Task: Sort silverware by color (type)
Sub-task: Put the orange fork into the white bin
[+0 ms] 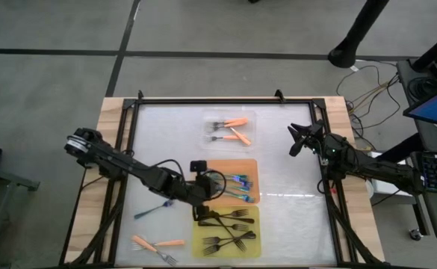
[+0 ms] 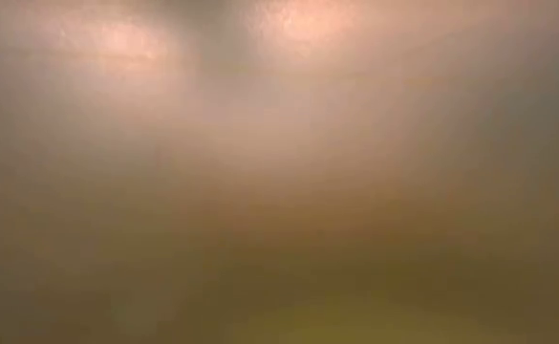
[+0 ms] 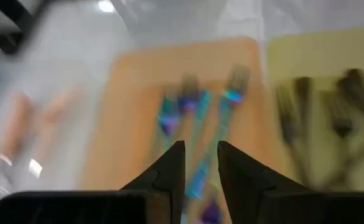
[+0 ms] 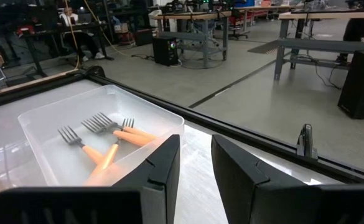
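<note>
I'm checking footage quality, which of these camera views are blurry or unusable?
Low view: a featureless brownish haze, nothing readable. Left wrist view: motion-smeared, though the left gripper and teal forks on the orange tray stay recognizable. High and right wrist views: sharp; the orange forks show clearly.

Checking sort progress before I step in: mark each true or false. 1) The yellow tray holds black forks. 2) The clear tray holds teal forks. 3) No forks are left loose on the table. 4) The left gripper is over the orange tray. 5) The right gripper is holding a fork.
1) True: the yellow tray holds the black forks.
2) False: the clear tray holds orange-handled forks.
3) False: a teal fork and two orange-handled ones lie loose outside the trays.
4) True: the left gripper hangs over the teal forks in the orange tray.
5) False: the right gripper is open and empty.
</note>
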Robot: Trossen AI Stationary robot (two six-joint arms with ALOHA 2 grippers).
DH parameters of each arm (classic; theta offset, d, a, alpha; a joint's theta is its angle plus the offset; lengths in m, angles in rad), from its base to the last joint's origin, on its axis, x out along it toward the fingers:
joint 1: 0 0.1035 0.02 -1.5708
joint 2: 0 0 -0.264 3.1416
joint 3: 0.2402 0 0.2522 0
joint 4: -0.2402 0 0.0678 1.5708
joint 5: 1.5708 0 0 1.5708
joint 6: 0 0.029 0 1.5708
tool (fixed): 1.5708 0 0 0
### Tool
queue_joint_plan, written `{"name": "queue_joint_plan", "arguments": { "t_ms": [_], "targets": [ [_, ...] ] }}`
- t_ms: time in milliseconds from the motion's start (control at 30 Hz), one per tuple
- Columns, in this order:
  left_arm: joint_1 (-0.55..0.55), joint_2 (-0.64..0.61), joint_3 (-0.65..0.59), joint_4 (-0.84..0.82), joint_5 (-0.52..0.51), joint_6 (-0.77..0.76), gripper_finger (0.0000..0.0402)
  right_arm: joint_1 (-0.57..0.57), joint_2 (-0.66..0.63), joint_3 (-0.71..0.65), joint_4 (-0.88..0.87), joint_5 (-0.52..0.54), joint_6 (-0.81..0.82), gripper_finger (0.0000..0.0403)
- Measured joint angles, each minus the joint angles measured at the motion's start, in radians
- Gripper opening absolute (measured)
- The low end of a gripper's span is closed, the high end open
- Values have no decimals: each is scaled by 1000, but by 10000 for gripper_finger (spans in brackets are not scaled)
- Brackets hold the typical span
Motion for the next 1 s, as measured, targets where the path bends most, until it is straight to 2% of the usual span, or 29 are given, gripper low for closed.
{"name": "queue_joint_plan", "arguments": {
  "t_ms": [200, 367, 467, 633, 767, 867, 1000],
  "targets": [
    [-47, -79, -6, -160, 232, -331, 78, 0, 0, 0, 0, 0, 0, 84],
    [-104, -152, -77, -278, 339, -587, 78, 0, 0, 0, 0, 0, 0, 84],
    [-130, -203, -160, -322, 388, -752, 78, 0, 0, 0, 0, 0, 0, 84],
    [-148, -293, -349, -283, 471, -962, 78, 0, 0, 0, 0, 0, 0, 84],
    [-162, -345, -500, -226, 599, -1103, 78, 0, 0, 0, 0, 0, 0, 84],
    [-173, -369, -574, -140, 667, -1158, 78, 0, 0, 0, 0, 0, 0, 84],
    [-191, -373, -611, -80, 667, -1173, 77, 0, 0, 0, 0, 0, 0, 84]
  ]
}}
